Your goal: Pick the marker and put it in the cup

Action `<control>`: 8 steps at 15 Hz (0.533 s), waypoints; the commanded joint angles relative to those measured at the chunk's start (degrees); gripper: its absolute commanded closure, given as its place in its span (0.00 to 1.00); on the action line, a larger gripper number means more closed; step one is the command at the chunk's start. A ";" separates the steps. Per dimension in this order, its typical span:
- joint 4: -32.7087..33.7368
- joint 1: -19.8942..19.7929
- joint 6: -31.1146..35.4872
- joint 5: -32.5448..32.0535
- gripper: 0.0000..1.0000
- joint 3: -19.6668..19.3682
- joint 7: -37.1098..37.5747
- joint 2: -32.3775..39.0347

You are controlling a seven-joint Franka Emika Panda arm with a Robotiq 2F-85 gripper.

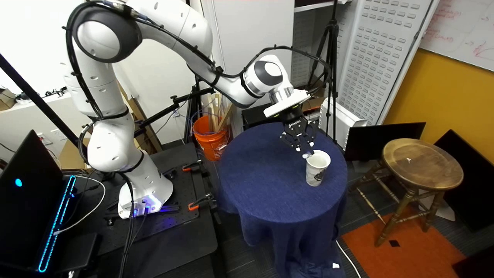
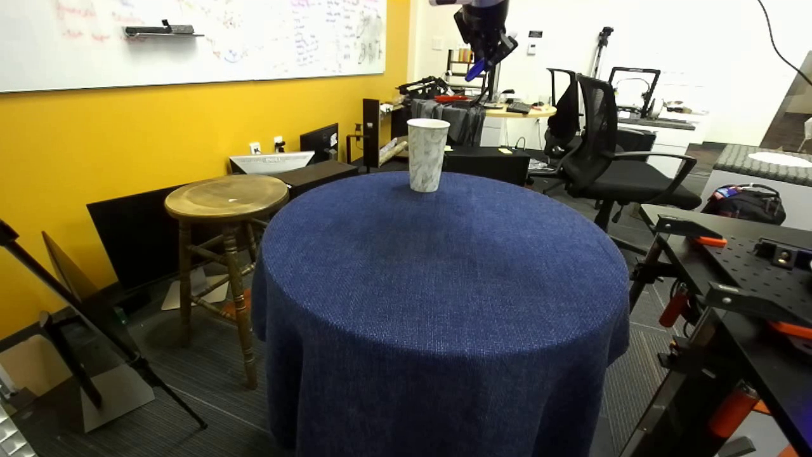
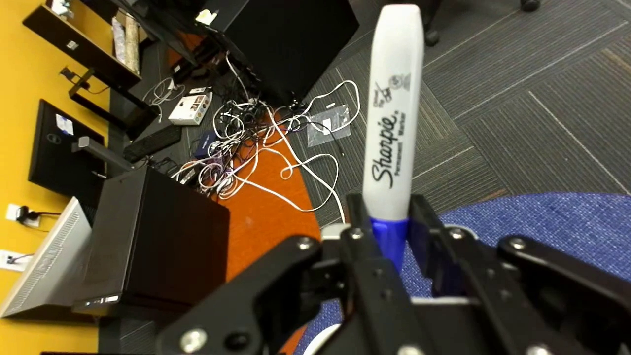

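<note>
The marker (image 3: 394,113) is a grey Sharpie with a blue end. My gripper (image 3: 389,209) is shut on it near the blue end, and the grey barrel sticks out past the fingertips in the wrist view. The cup (image 1: 317,170) is white with a grey pattern and stands upright on the round blue-covered table (image 1: 266,181). It also shows in an exterior view (image 2: 428,155), where the gripper (image 2: 487,47) hangs well above it and off to one side. The marker's blue end (image 2: 474,70) shows there. In the wrist view only a bit of the cup's white rim (image 3: 321,341) shows, partly hidden by the gripper.
A wooden stool (image 1: 422,164) stands beside the table. A black tripod (image 1: 332,77) and an orange bucket (image 1: 210,141) are behind it. The black robot bench (image 1: 181,235) is at the table's other side. An office chair (image 2: 596,139) shows in an exterior view.
</note>
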 commanded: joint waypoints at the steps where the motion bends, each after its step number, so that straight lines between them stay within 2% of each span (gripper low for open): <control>1: 6.13 -0.82 -1.28 -2.80 0.94 1.62 -2.03 6.27; 8: 11.09 -0.25 -1.43 -7.36 0.94 3.61 -2.18 12.19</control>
